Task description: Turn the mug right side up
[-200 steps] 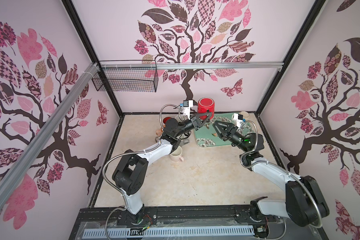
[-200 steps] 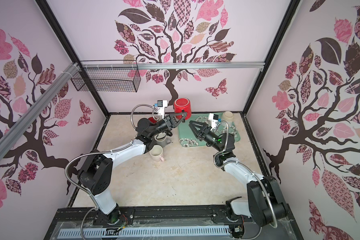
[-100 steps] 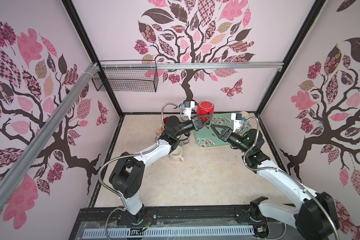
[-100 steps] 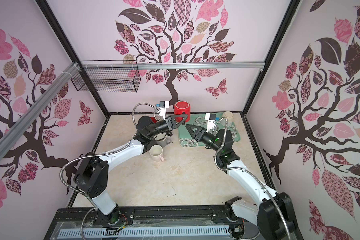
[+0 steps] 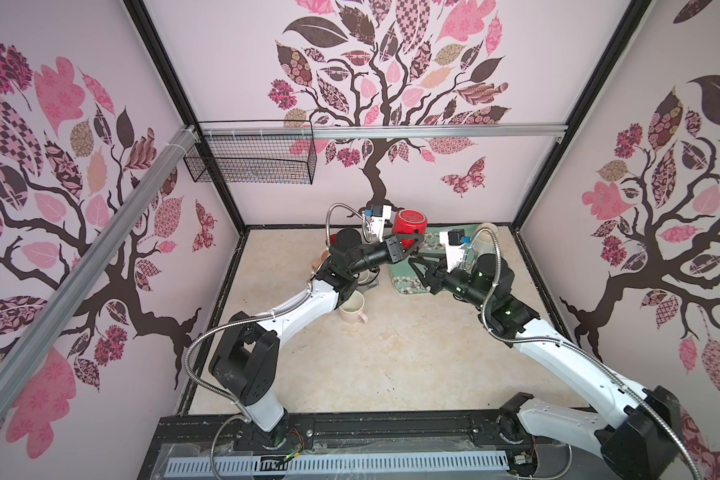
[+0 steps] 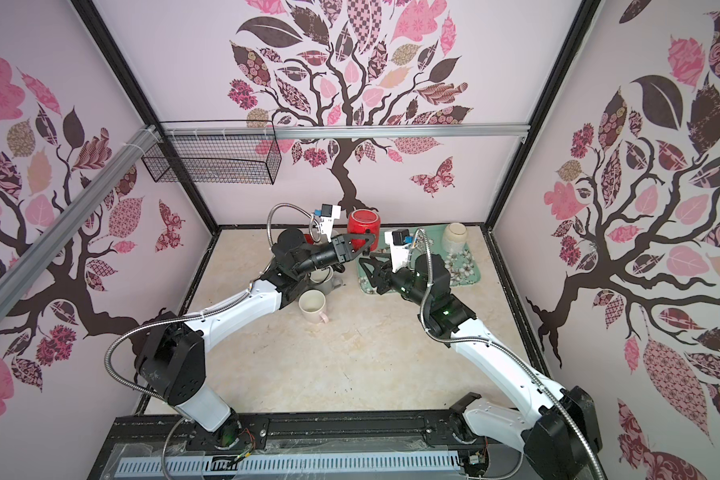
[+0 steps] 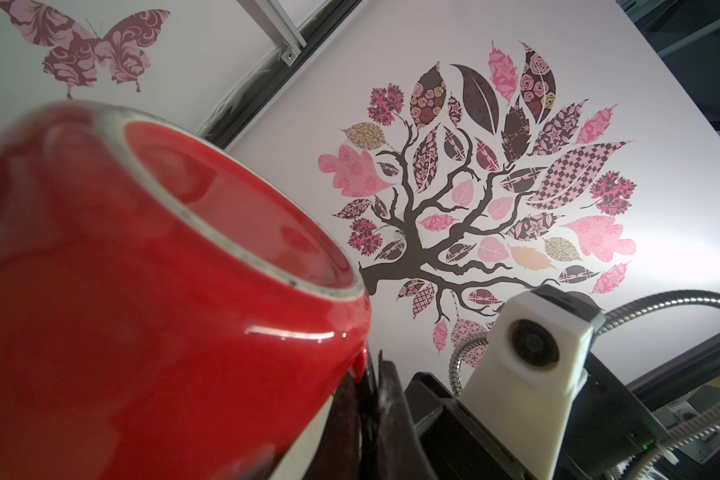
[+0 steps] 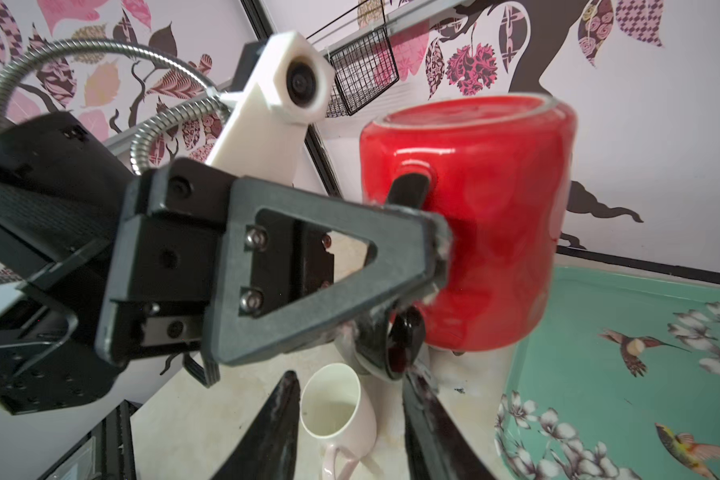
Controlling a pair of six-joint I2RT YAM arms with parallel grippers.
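Observation:
The red mug (image 5: pixel 410 222) (image 6: pixel 363 224) is upside down near the back wall, its ringed base (image 7: pixel 225 216) facing up. My left gripper (image 5: pixel 418 243) (image 6: pixel 371 242) (image 8: pixel 433 257) is shut on the handle at the mug's side (image 8: pixel 487 228). The mug hangs high above the table beside the tray's edge. My right gripper (image 5: pixel 412 266) (image 6: pixel 364 266) (image 8: pixel 350 378) is open just below and in front of the left one. Nothing lies between its fingers, and a cream mug shows beyond them.
A green flowered tray (image 5: pixel 404 282) (image 6: pixel 470 270) (image 8: pixel 641 374) lies at the back right with a beige cup (image 6: pixel 454 237) upside down on it. An upright cream mug (image 5: pixel 352 309) (image 8: pixel 333 399) and a grey mug (image 6: pixel 325 280) stand under the left arm. A wire basket (image 5: pixel 250 158) hangs on the back wall.
My right gripper has moved left toward the held mug and its jaws have narrowed. The left gripper and red mug have stayed nearly in place.

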